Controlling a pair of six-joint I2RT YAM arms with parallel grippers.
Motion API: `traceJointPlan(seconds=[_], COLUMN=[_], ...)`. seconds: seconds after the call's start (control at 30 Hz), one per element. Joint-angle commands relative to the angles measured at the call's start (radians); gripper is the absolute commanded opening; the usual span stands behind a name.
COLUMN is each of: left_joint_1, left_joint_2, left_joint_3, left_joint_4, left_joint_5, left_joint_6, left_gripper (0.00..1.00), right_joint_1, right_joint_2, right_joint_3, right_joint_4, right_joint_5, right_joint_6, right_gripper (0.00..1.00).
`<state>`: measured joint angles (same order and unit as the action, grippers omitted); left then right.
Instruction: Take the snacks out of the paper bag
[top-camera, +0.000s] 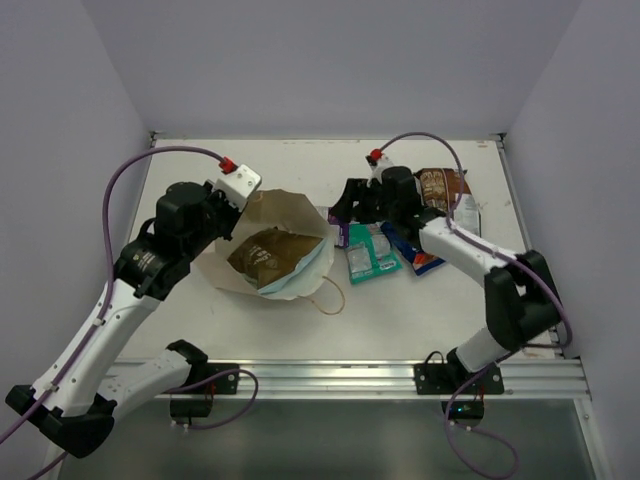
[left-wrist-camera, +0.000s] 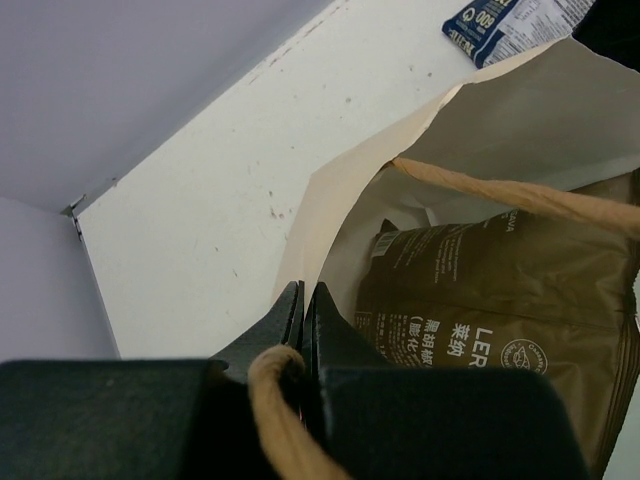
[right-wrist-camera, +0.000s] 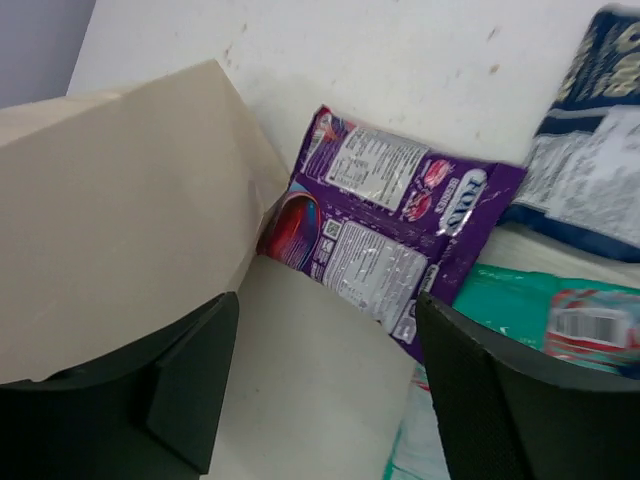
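Left end effector (left-wrist-camera: 303, 300): fingers pressed together, pinching the rim of the tan kraft-paper bag (top-camera: 285, 210) where a twisted paper handle (left-wrist-camera: 272, 392) passes between them. The bag lies on the white bench (top-camera: 300, 170) in front of the left arm, mouth open.

Inside the bag: a brown foil packet with white print (left-wrist-camera: 480, 290), and beneath it a light blue packet (top-camera: 305, 272) showing at the lip. The second handle (top-camera: 330, 296) lies loose on the bench.

Right end effector (right-wrist-camera: 325, 310): fingers spread, holding nothing, just beside the bag's right edge.

Out on the bench, right of the bag:
- purple-and-white packet (right-wrist-camera: 390, 230), touching the bag's corner
- teal packet (top-camera: 370, 252)
- dark blue packet (top-camera: 415, 252)
- second brown packet (top-camera: 440, 185), farthest back
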<state>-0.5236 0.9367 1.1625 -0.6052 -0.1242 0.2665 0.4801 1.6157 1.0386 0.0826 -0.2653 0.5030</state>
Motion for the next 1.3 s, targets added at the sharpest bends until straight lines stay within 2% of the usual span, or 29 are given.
traceJointPlan(seconds=[0.0,0.07,0.13,0.2,0.27,0.37,0.47,0.73,0.93,1.27], left_joint_1=[0.005,0.005,0.005,0.005,0.005,0.005,0.004,0.005,0.004,0.004], left_joint_2=[-0.013,-0.015,-0.015,-0.01,-0.007,-0.004,-0.007,-0.001,0.013,0.011], left_joint_3=[-0.009,-0.012,-0.02,-0.023,-0.024,-0.023,-0.021,-0.008,0.022,0.011], left_joint_4=[0.028,0.028,0.027,0.024,0.022,0.022,0.022,0.01,0.004,0.004], left_joint_5=[0.04,0.046,0.061,0.067,0.07,0.086,0.104,0.12,0.161,0.216], left_joint_6=[0.043,0.049,0.062,0.074,0.076,0.08,0.083,0.106,0.105,0.096], left_gripper=[0.0,0.0,0.0,0.0,0.0,0.0,0.0,0.0,0.0,0.0], right_joint_1=[0.0,-0.001,0.002,0.018,0.105,0.279,0.385,0.615,0.652,0.657], right_joint_2=[-0.252,-0.373,-0.471,-0.516,-0.552,-0.548,-0.493,-0.225,-0.076,-0.013], right_joint_3=[0.054,0.07,0.11,0.161,0.195,0.232,0.25,0.32,0.362,0.327], right_joint_4=[-0.174,-0.275,-0.329,-0.429,-0.534,-0.595,-0.61,-0.655,-0.663,-0.483], right_joint_5=[0.148,0.202,0.177,0.014,-0.044,0.012,0.006,0.17,0.219,0.297], right_joint_6=[-0.24,-0.311,-0.44,-0.624,-0.795,-0.941,-1.006,-1.129,-1.184,-1.222], right_gripper=[0.76,0.78,0.8,0.8,0.83,0.84,0.83,0.84,0.85,0.85])
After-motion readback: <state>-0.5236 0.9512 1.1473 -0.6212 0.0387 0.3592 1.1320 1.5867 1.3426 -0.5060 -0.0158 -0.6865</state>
